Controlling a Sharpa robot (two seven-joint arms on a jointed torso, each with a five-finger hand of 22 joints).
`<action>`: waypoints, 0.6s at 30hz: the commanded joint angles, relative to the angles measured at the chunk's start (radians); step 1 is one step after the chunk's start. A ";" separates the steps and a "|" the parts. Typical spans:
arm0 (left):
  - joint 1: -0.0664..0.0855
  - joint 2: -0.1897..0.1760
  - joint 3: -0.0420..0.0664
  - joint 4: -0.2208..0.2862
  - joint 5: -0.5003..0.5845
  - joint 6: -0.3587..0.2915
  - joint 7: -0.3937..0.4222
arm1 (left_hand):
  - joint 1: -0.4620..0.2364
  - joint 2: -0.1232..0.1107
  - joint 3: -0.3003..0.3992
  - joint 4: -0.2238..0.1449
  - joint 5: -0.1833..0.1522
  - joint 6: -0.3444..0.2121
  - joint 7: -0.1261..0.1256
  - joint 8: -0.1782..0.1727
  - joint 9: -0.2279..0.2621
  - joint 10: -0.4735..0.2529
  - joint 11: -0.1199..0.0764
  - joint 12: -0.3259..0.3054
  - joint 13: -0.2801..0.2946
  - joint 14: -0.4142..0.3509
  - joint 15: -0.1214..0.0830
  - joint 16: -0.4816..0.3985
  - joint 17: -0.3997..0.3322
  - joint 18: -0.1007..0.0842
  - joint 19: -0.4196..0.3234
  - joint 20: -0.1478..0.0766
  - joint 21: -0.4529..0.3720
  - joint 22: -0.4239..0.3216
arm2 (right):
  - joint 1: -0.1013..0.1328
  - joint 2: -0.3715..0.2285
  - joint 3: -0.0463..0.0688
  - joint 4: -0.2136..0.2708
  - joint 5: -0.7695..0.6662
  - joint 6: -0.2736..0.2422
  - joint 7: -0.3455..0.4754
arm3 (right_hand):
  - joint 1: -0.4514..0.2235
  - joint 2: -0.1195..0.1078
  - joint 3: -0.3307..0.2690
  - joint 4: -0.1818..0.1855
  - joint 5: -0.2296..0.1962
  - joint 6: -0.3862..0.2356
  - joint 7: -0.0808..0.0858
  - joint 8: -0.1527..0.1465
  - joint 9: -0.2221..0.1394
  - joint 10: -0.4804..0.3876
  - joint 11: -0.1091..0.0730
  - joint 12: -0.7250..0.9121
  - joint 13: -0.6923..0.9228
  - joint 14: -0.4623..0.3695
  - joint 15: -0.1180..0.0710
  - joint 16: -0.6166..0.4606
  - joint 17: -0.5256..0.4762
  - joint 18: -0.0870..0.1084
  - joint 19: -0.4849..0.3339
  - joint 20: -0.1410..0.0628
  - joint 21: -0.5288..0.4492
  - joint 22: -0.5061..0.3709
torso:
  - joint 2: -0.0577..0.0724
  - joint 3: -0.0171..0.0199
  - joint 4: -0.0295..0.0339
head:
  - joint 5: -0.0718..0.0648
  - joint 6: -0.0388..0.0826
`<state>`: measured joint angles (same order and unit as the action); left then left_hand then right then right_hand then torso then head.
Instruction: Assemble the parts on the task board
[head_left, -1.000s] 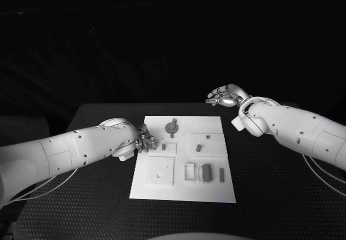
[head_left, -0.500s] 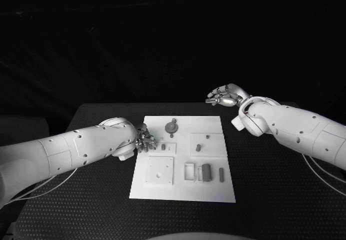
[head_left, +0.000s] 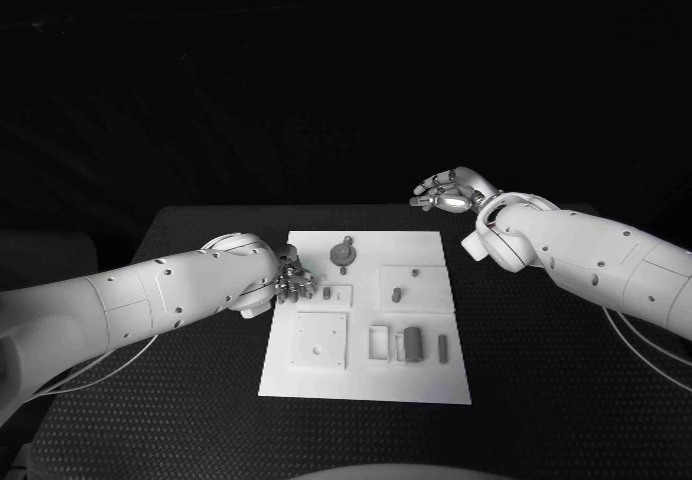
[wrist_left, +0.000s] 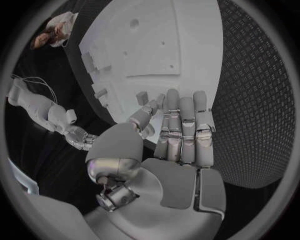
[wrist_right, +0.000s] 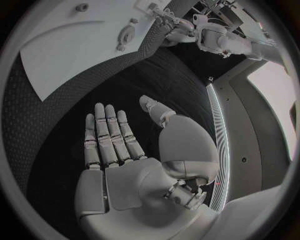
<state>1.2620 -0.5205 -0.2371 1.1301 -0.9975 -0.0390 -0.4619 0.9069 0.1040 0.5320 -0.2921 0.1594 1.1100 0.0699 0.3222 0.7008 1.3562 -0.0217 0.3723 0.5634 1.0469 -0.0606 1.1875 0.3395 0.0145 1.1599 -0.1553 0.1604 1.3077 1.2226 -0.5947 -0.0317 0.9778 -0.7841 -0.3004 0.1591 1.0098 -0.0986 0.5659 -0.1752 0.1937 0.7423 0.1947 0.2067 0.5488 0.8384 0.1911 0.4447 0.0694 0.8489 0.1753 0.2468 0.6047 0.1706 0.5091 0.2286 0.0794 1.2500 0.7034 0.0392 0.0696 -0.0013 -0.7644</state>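
Note:
The white task board lies in the middle of the black table. On it are grey parts: a round piece with a stem, a small upright piece, a small block and two bars beside a rectangular recess. My left hand hovers at the board's left edge, close to the small block. In the left wrist view its fingers lie straight, side by side, the thumb and index finger pinching a small grey piece, with the board beyond them. My right hand is raised past the board's far right corner, its fingers spread and empty.
A square plate with holes sits at the board's near left. Bare black table lies on both sides of the board. My right forearm reaches across the table's right side.
My left hand has edged very slightly toward the board. The right hand and the parts have stayed where they were.

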 joint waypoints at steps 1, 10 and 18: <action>-0.004 0.008 -0.002 -0.006 -0.027 0.025 -0.001 | 0.016 0.002 0.008 0.001 0.006 0.007 -0.005 -0.003 0.001 -0.002 -0.003 0.005 0.002 0.001 -0.002 0.004 0.001 -0.010 0.003 -0.005 0.007 0.025 | 0.000 0.002 0.000 0.000 -0.001 0.015 0.010 | 0.002 0.006 -0.006 0.002 -0.004 -0.008 0.028 0.006 -0.001 0.005 0.002 -0.007 -0.001 0.003 0.005 -0.003 -0.002 -0.015 -0.006 0.001 -0.005 0.002 | 0.000 0.0006 -0.0003 | 0.000 -0.001; -0.004 0.005 -0.002 0.007 -0.028 0.067 -0.010 | 0.016 0.001 0.009 0.001 0.007 0.007 -0.005 -0.003 0.003 -0.002 -0.003 0.006 0.003 0.002 -0.002 0.005 0.002 -0.010 0.003 -0.005 0.008 0.025 | -0.001 0.001 0.000 0.000 -0.001 0.018 0.009 | 0.002 0.006 -0.007 0.002 -0.004 -0.008 0.028 0.007 -0.002 0.005 0.002 -0.008 -0.002 0.003 0.005 -0.003 -0.003 -0.015 -0.007 0.001 -0.006 0.003 | 0.000 0.0004 0.0001 | -0.002 -0.003; -0.004 -0.007 -0.002 0.013 -0.021 0.053 -0.017 | -0.020 -0.019 -0.010 0.015 -0.036 -0.017 0.005 -0.015 0.002 -0.015 0.003 0.003 0.003 -0.009 0.001 -0.001 0.001 -0.012 -0.005 -0.002 0.005 0.022 | -0.001 -0.002 0.000 0.002 -0.001 0.015 0.008 | 0.002 0.005 -0.008 0.001 -0.004 -0.009 0.028 0.007 -0.005 0.005 0.002 -0.011 -0.002 -0.001 0.008 -0.005 -0.006 -0.016 -0.009 0.001 -0.009 0.005 | 0.000 -0.0003 0.0007 | -0.004 -0.002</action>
<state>1.2633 -0.5251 -0.2354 1.1409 -1.0225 -0.0083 -0.4651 0.9089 0.0983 0.5281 -0.2822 0.1305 1.1015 0.0706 0.3114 0.7025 1.3491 -0.0163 0.3723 0.5662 1.0460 -0.0597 1.1887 0.3414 0.0146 1.1598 -0.1551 0.1634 1.3075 1.2223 -0.5958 -0.0317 0.9780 -0.7840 -0.2971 0.1591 1.0098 -0.0987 0.5630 -0.1722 0.1937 0.7424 0.1946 0.2110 0.5451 0.8383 0.1911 0.4371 0.0689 0.8489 0.1753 0.2468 0.5989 0.1706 0.5091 0.2287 0.0755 1.2538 0.7036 0.0393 0.0696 -0.0042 -0.7673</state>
